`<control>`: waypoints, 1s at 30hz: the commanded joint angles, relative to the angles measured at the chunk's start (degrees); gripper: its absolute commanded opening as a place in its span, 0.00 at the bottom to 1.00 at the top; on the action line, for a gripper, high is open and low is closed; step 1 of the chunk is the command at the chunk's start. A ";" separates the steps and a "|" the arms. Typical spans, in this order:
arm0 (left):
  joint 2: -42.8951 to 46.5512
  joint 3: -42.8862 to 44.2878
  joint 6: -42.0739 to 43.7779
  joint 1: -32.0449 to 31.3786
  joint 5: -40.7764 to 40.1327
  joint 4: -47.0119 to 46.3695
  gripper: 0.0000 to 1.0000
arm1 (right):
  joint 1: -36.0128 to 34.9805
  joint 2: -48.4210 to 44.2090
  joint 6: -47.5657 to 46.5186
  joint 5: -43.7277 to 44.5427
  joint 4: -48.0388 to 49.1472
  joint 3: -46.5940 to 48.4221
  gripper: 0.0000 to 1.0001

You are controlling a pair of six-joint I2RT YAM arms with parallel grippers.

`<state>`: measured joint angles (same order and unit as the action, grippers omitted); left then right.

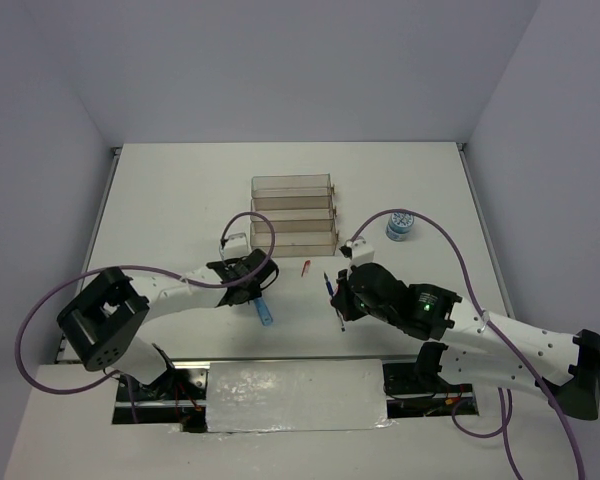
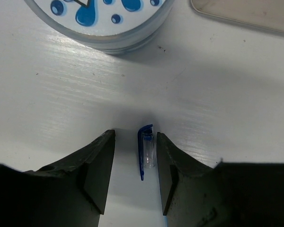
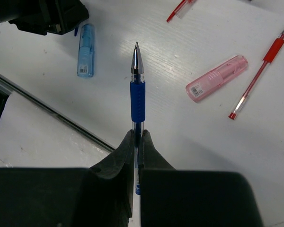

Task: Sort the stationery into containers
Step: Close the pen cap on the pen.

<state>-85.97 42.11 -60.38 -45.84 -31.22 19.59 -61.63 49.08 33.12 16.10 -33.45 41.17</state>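
Note:
My left gripper (image 1: 248, 272) (image 2: 135, 135) is open, low over the table, with a small blue pen cap (image 2: 147, 150) lying between its fingers, close to the right one. A blue-white patterned tub (image 2: 99, 19) lies just ahead of it. My right gripper (image 1: 345, 290) (image 3: 137, 135) is shut on a blue pen (image 3: 137, 94) held above the table, tip pointing away. A second tub (image 1: 400, 226) lies right of the clear stepped rack (image 1: 293, 213). A blue stick (image 1: 265, 313) (image 3: 85, 49), a pink stick (image 3: 217, 78), a red pen (image 3: 260, 71) and a red cap (image 1: 306, 267) lie on the table.
The table's near edge with a dark gap (image 3: 47, 109) runs just in front of the blue stick. A white sheet (image 1: 295, 395) covers the space between the arm bases. Purple cables loop over both arms. A corner of the rack (image 2: 246, 14) shows in the left wrist view.

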 commanded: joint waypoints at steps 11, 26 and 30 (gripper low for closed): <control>-4.73 0.96 -3.51 -2.76 1.87 3.70 0.25 | -0.07 -3.20 -0.69 0.34 1.90 -1.35 0.00; 4.31 -1.32 0.44 -2.76 1.51 -0.43 0.00 | -0.16 -6.63 -2.54 -4.05 10.67 -5.65 0.00; 11.96 -1.94 1.93 -2.76 0.82 -1.23 0.00 | -0.16 -6.11 -2.19 -4.50 14.73 -8.20 0.00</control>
<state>-79.13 40.03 -60.45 -48.36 -30.20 19.99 -61.63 43.22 31.57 12.21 -25.10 34.28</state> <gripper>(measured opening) 0.038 0.033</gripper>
